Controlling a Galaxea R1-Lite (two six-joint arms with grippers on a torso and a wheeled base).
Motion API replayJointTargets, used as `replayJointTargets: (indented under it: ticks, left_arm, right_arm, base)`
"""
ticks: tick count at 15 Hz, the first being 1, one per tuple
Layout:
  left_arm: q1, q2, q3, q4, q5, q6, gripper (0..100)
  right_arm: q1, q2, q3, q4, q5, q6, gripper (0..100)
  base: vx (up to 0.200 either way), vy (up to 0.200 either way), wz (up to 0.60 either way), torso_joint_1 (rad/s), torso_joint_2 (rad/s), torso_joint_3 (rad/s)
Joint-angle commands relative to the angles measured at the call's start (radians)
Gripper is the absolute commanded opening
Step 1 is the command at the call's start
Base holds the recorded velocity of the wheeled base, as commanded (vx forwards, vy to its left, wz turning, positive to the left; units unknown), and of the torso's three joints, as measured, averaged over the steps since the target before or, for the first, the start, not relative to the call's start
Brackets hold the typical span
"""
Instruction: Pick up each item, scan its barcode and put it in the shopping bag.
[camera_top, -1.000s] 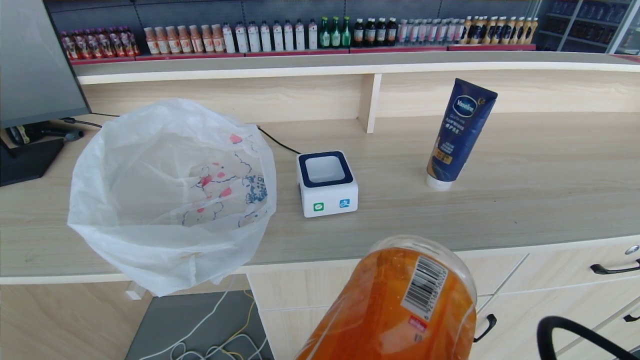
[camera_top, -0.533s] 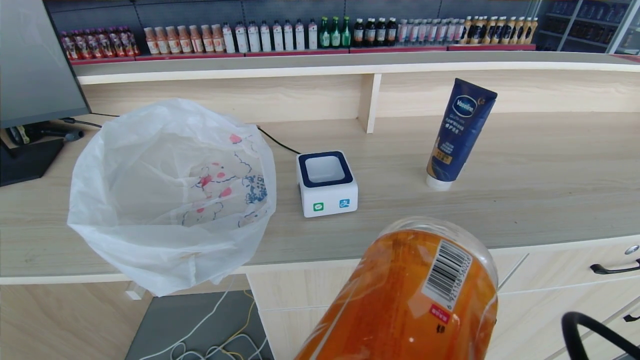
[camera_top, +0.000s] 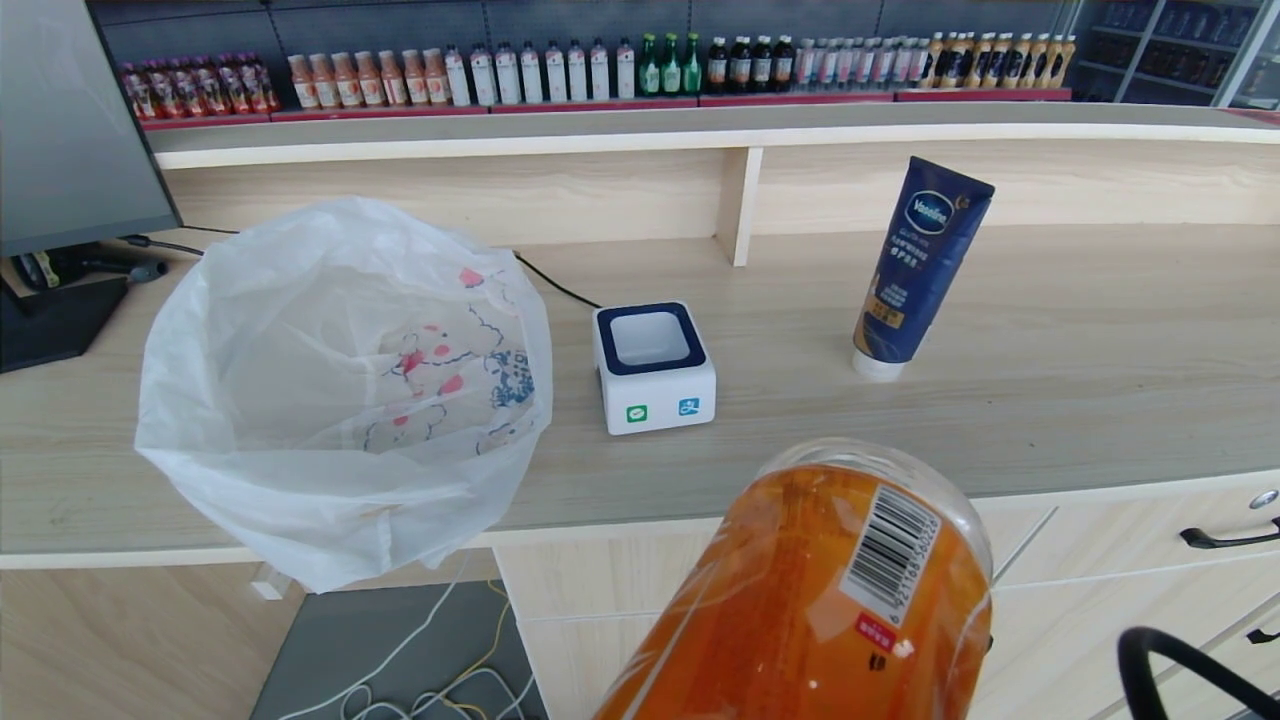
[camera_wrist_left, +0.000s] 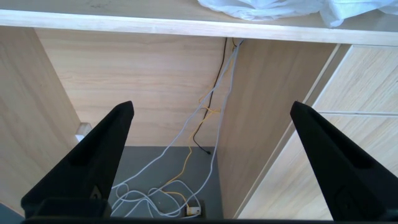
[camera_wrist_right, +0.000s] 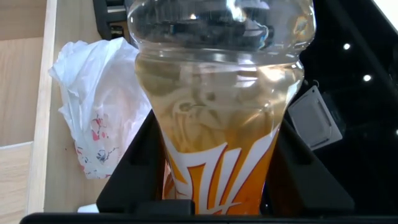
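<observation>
An orange drink bottle (camera_top: 820, 590) fills the lower middle of the head view, tilted with its base up and its barcode label facing the camera. It hovers in front of the counter edge, near the white scanner box (camera_top: 653, 366). My right gripper (camera_wrist_right: 214, 186) is shut on the orange drink bottle (camera_wrist_right: 214, 124), one finger on each side. A white shopping bag (camera_top: 340, 380) stands open on the counter to the left of the scanner. A dark blue tube (camera_top: 920, 270) stands upright at the right. My left gripper (camera_wrist_left: 211, 162) hangs open below the counter with nothing between its fingers.
A monitor (camera_top: 70, 130) stands at the far left of the wooden counter (camera_top: 1100, 380). A raised shelf with a divider (camera_top: 738, 205) runs behind it. Cables (camera_wrist_left: 186, 180) lie on the floor under the counter. Drawers with black handles (camera_top: 1225, 540) are at the lower right.
The bottle has risen and shifted right in my right gripper, and its barcode has turned slightly. In the last half second it barely moved. Bag, scanner and tube stay put.
</observation>
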Motion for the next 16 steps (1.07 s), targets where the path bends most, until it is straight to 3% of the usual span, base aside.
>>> replayJointTargets:
  ticks: [1, 10, 13, 14, 16]
  left_arm:
    - [0.000, 0.000, 0.000, 0.000, 0.000, 0.000, 100]
    - [0.000, 0.000, 0.000, 0.000, 0.000, 0.000, 100]
    - [-0.001, 0.000, 0.000, 0.000, 0.000, 0.000, 100]
    - [0.000, 0.000, 0.000, 0.000, 0.000, 0.000, 100]
    - [0.000, 0.000, 0.000, 0.000, 0.000, 0.000, 100]
  right_arm:
    - [0.000, 0.001, 0.000, -0.001, 0.000, 0.000, 0]
    - [0.002, 0.001, 0.015, -0.021, 0.000, 0.003, 0]
    - [0.000, 0.019, 0.047, -0.105, 0.000, 0.029, 0]
    - [0.000, 0.019, 0.061, -0.125, 0.000, 0.048, 0]
    - [-0.006, 0.018, 0.105, -0.125, -0.005, 0.212, 0]
  base:
    - [0.000, 0.000, 0.00, 0.000, 0.00, 0.000]
    - [0.000, 0.000, 0.00, 0.000, 0.00, 0.000]
    - [0.000, 0.000, 0.00, 0.000, 0.00, 0.000]
    - [0.000, 0.000, 0.00, 0.000, 0.00, 0.000]
    - [0.000, 0.000, 0.00, 0.000, 0.00, 0.000]
